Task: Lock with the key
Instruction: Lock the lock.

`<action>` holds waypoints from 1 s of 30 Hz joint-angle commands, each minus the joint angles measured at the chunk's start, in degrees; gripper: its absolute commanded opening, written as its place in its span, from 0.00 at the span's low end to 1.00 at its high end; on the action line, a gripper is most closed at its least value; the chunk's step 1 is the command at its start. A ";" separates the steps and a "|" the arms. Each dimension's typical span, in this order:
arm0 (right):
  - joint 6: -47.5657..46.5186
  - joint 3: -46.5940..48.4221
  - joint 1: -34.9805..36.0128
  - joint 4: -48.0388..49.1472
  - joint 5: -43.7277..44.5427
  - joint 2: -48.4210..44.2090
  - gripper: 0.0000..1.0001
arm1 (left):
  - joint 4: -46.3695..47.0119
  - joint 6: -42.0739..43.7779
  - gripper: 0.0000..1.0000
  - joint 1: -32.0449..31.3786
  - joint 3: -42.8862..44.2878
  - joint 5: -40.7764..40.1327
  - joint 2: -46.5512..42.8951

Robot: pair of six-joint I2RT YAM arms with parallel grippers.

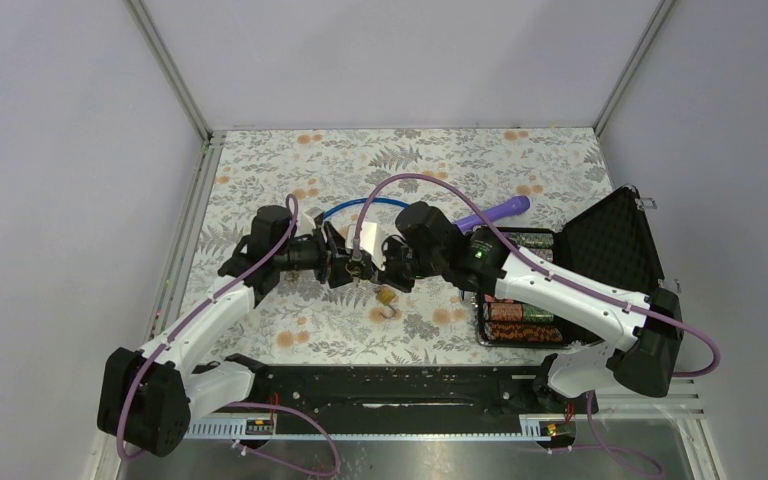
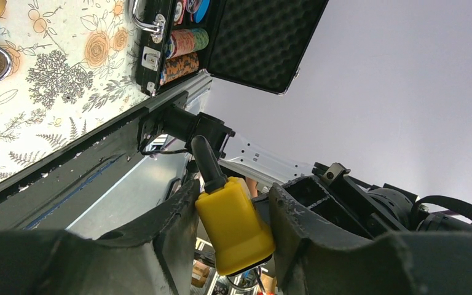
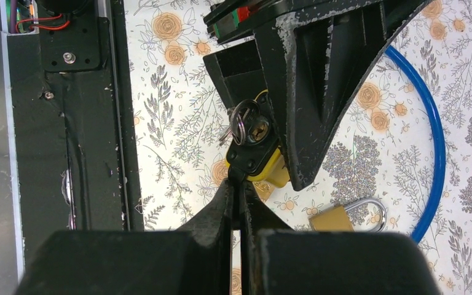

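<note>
A yellow padlock (image 2: 233, 227) with a black shackle (image 2: 206, 160) sits between the fingers of my left gripper (image 2: 233, 193), which press on both its sides. In the right wrist view the lock's black end (image 3: 251, 150) faces me, with a brass keyhole (image 3: 259, 130). A key ring with silver keys (image 3: 239, 123) hangs beside the keyhole; I cannot tell whether a key sits in it. My right gripper (image 3: 238, 184) is shut on a thin black tab at that end. From above, both grippers (image 1: 345, 262) (image 1: 385, 268) meet over the table's middle.
A second, brass padlock (image 1: 388, 300) (image 3: 344, 215) lies on the floral table just below the grippers. A blue cable loop (image 3: 436, 141) curves behind them. An open black case (image 1: 610, 250) with poker chips stands at the right, a purple tool (image 1: 495, 212) beside it.
</note>
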 commanded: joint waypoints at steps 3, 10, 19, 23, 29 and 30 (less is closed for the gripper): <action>-0.99 1.42 0.64 3.86 0.06 -0.50 0.00 | 6.04 -2.21 0.01 -0.18 0.54 2.48 0.00; 4.36 1.19 0.57 3.77 4.17 -1.60 0.03 | 10.98 0.45 0.00 -0.10 2.00 1.53 -0.34; 14.82 -1.89 -0.91 8.45 11.21 -4.45 0.47 | 12.90 12.63 0.00 -0.09 7.70 -6.15 -3.30; 20.95 -4.89 -4.26 13.58 10.82 -7.13 0.68 | 12.32 15.74 0.00 -0.10 9.43 -8.40 -3.71; 37.17 -10.91 -10.81 22.02 2.93 -14.00 0.87 | 13.10 21.09 0.00 -0.10 10.79 -8.96 -4.79; 41.37 -12.06 -11.97 24.63 0.82 -15.05 0.88 | 13.16 21.93 0.00 -0.10 10.98 -9.19 -5.15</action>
